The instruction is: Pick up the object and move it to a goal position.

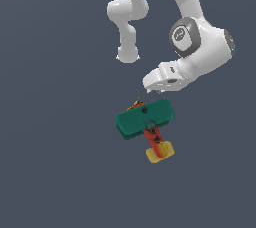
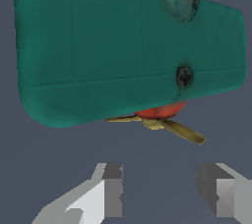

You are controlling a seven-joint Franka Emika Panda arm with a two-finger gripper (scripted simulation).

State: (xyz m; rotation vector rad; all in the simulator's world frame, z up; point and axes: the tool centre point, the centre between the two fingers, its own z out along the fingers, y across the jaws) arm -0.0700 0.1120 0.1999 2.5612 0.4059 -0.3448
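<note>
The white arm's pincer (image 2: 160, 196) is hanging open and empty just beside the small toy biplane with dark-green wing slabs, red body and yellow tail (image 1: 145, 122), lying on the grey worktop (image 1: 50, 172). Closing across the narrow red body (not the wide wings) is looking safest.

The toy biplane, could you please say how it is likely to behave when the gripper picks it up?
The toy biplane looks rigid, its wing slabs blocky. Its thin yellow propeller seems fragile, so avoid it. Flat-sided, it probably won't roll.
</note>
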